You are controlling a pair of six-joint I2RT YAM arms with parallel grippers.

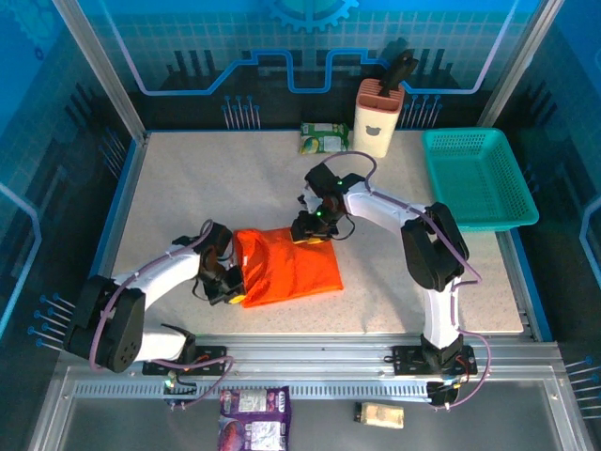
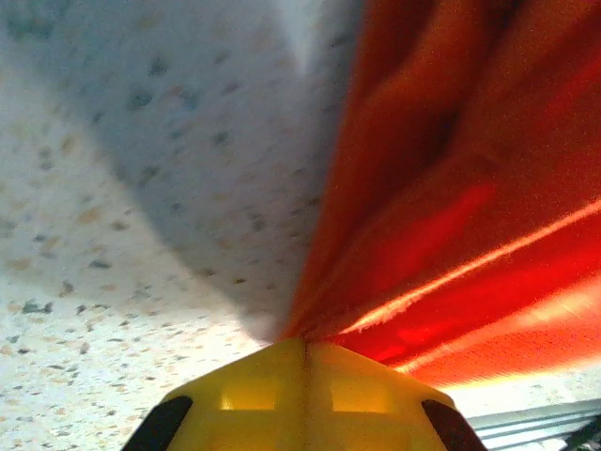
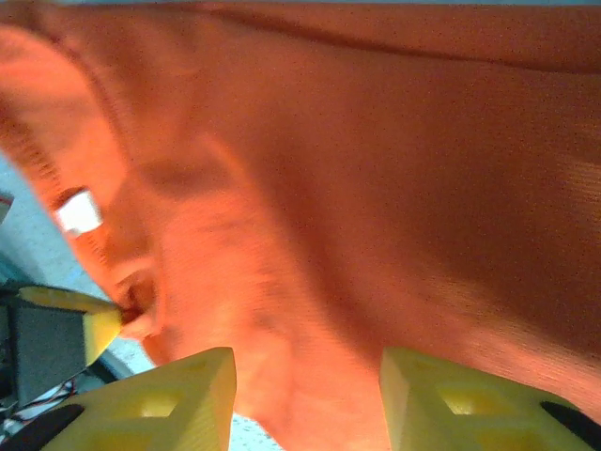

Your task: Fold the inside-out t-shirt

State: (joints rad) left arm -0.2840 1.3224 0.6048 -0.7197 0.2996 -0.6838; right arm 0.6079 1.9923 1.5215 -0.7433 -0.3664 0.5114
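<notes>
- Orientation: the inside-out t-shirt (image 1: 291,268) lies as a flattened orange bundle on the table (image 1: 188,188), well to the left of the teal basket (image 1: 474,178) and closer to the near edge than it; its long axis runs side to side, toward the basket's side; I cannot tell which end is the collar.
- Left gripper (image 2: 305,349): fingers pressed together, pinching the shirt's edge farthest from the basket; cloth fans out from the tips.
- Right gripper (image 3: 305,357): fingers partly spread at the shirt's corner nearest the basket; orange cloth spans the gap; I see no firm grip.
</notes>
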